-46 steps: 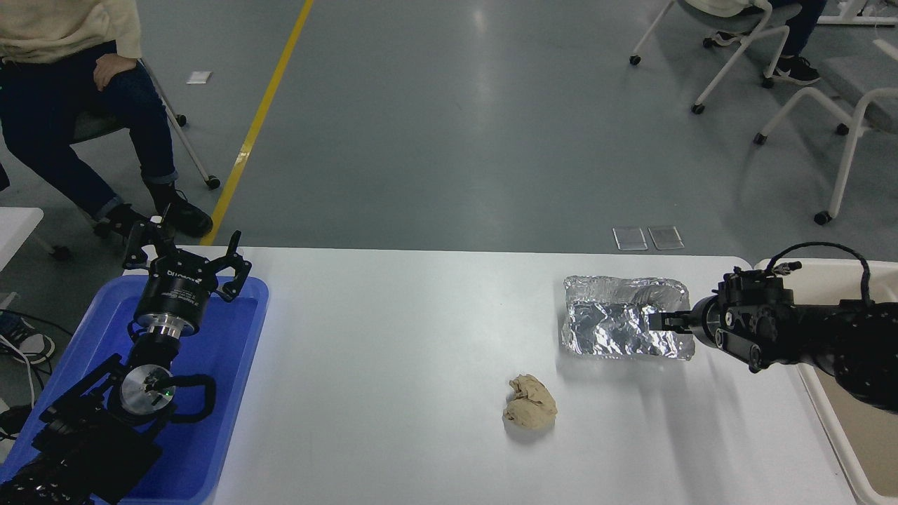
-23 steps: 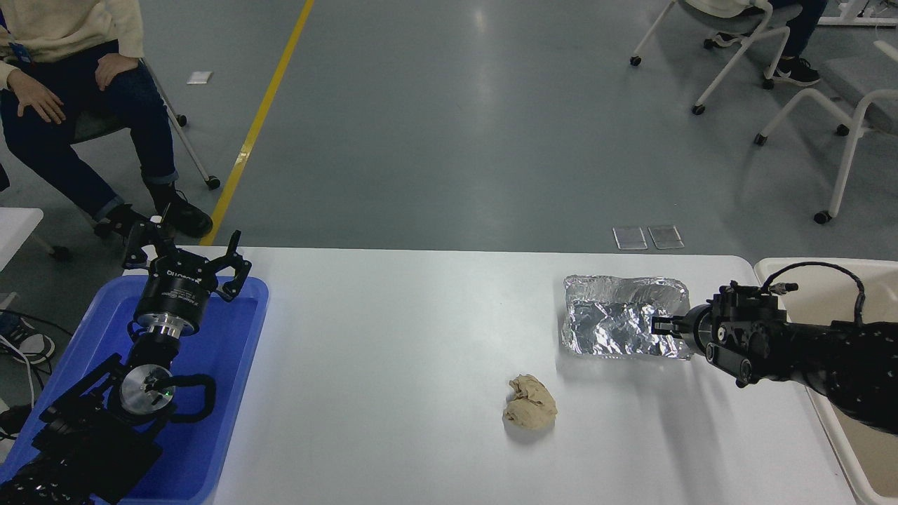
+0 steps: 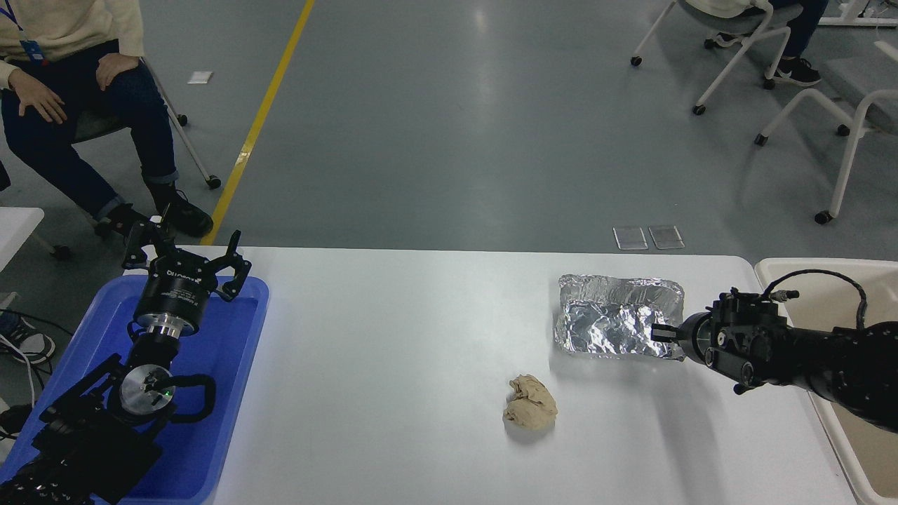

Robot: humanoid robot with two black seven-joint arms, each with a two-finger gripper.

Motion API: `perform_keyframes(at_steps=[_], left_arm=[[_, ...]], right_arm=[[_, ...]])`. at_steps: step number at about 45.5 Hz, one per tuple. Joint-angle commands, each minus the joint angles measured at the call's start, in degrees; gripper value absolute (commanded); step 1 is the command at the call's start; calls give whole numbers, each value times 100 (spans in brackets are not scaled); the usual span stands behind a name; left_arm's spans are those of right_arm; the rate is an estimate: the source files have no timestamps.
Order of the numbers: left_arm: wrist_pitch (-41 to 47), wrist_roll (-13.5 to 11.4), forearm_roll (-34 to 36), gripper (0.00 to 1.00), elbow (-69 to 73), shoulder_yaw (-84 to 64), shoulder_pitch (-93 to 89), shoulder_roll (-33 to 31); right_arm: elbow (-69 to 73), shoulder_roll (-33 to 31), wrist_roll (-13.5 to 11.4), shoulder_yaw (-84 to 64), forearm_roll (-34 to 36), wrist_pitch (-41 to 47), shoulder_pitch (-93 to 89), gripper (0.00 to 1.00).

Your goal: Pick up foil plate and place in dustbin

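Note:
The foil plate point(image 3: 617, 319), a crinkled silver tray, is on the white table point(image 3: 393, 351) at the right. My right gripper point(image 3: 661, 332) reaches in from the right and is shut on the plate's right rim near its front corner. The plate's front left side casts a shadow and looks slightly raised off the table. The cream-beige dustbin point(image 3: 873, 449) stands at the table's right end, partly under my right arm. My left gripper point(image 3: 186, 254) is parked open at the lower left.
A bright blue tray point(image 3: 231, 379) lies under the left arm. A crumpled beige paper ball point(image 3: 530, 410) sits in front of the plate, to its left. A seated person point(image 3: 63, 70) is at the far left, and chairs stand on the floor at the far right.
My right gripper has drawn back from over the plate's inside to its right rim and sits a little lower. The plate has shifted slightly left and looks raised. The left arm has not moved.

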Motion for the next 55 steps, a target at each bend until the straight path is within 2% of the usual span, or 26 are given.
perform_keyframes(at_steps=[1, 8, 20, 28, 46, 55], left_arm=[[0, 0, 0, 100, -5, 9, 0, 0], [0, 0, 0, 100, -5, 9, -9, 0], [0, 0, 0, 100, -5, 9, -9, 0], [0, 0, 0, 100, 4, 9, 0, 0], [0, 0, 0, 100, 4, 9, 0, 0], [0, 9, 0, 100, 4, 9, 0, 0]], right_arm=[[1319, -537, 7, -57, 1, 14, 701, 0], [2532, -1003, 33, -329, -17, 40, 1484, 0], [4106, -1328, 42, -1191, 1, 242, 2925, 0], [4520, -1689, 42, -1296, 1, 1234, 3778, 0], [4564, -1759, 42, -1876, 422, 4073, 5633, 0], [4564, -1865, 42, -2087, 431, 4092, 6353, 0]])
